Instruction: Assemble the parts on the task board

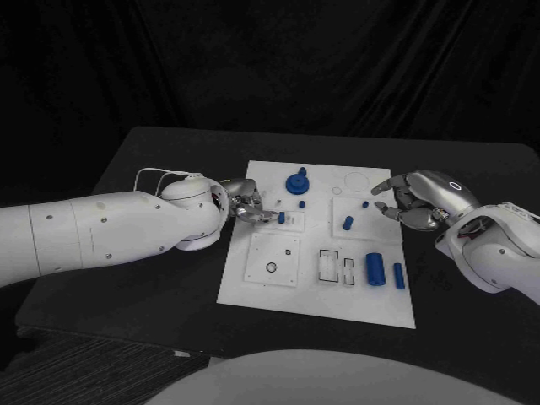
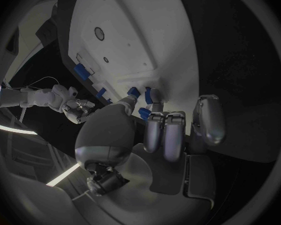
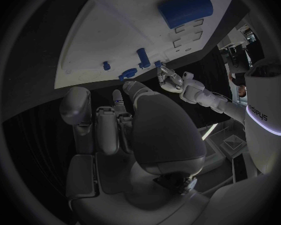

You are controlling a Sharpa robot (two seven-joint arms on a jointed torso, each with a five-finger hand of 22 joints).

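- Your left hand (image 1: 248,206) is sitting over the left side of the board (image 1: 270,291), fingertips closing on a small blue peg (image 1: 281,217) that is standing at a raised white block (image 1: 291,221) there.
- In the left wrist view the thumb and a finger are pinching that peg (image 2: 145,113) from either side, so you are grasping it; whether it is already seated in its hole you cannot tell from here.
- Your right hand (image 1: 413,199) is hovering at the board's right edge with its fingers curled in and nothing in them; it is not touching any part.
- The other parts are lying loose on the board: a knob (image 1: 298,183) at the far end, a short pin (image 1: 348,224) near the middle, and a big cylinder (image 1: 375,267) with a thinner rod (image 1: 399,276) just beside it toward the near right.
- The step in hand looks like pressing the peg into the block. You should be keeping the peg upright and pushing straight down along its axis, not sideways.
- If it is binding, you should be easing the pressure and re-centring rather than forcing it, since a tilted peg will likely jam.
- You should be keeping the grip light enough that the fingers can let go without dragging the peg back out.
- Keep the right hand where it is, apart from the loose pin, until the left one is free.
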